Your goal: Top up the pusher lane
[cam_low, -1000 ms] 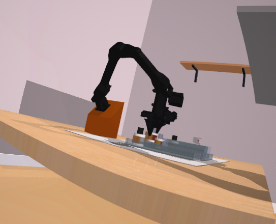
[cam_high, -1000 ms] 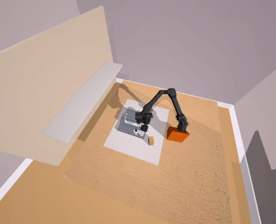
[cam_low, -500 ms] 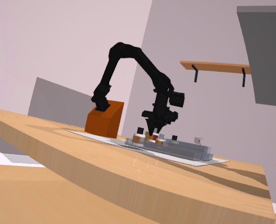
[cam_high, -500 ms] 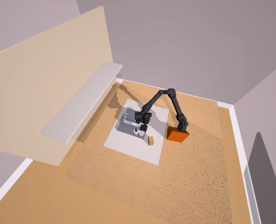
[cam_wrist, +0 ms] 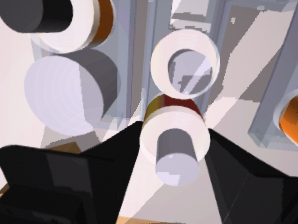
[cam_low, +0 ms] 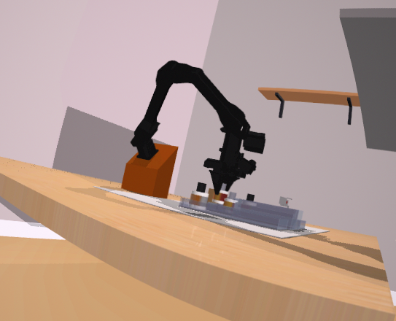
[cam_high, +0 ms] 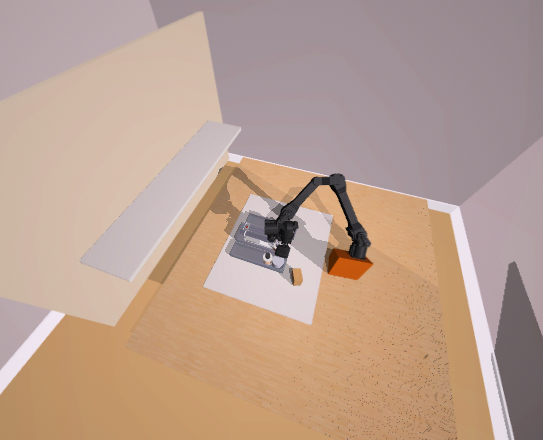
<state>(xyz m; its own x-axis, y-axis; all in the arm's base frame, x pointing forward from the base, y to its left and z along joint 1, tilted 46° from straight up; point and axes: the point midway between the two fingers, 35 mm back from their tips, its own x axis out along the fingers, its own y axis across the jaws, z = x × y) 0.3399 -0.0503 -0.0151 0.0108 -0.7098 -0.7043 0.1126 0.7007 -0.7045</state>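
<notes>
We have the gripper (cam_high: pixel 278 248) (cam_low: pixel 220 193) (cam_wrist: pixel 172 130) closed to about half its span on the knob-lidded jar (cam_low: pixel 223 196) (cam_wrist: pixel 175 137), which is at the front end of the sprung lane (cam_high: pixel 240 236) (cam_low: pixel 272 209) (cam_wrist: pixel 156 30). Directly behind it in the lane is the white-rimmed jar (cam_low: pixel 229 203) (cam_wrist: pixel 185 64); the two look very close, though we cannot tell whether they touch. Nor can we tell whether our jar's base is past the front stop or down on the lane floor.

Our main worry is the push back: if we press high on the rear jar, it could tip or ride up rather than slide. If we let go with our base still on the stop, the spring might drive the row forward and throw our jar out. Opening before it stands flat could also let the pusher snap. To the left of the lane in the wrist view, the pale cylinder (cam_high: pixel 278 262) (cam_wrist: pixel 64 92) stands near one finger, beside the black-capped jar (cam_high: pixel 267 258) (cam_low: pixel 199 198) (cam_wrist: pixel 82 25); a wide opening or sideways drift may knock it.
</notes>
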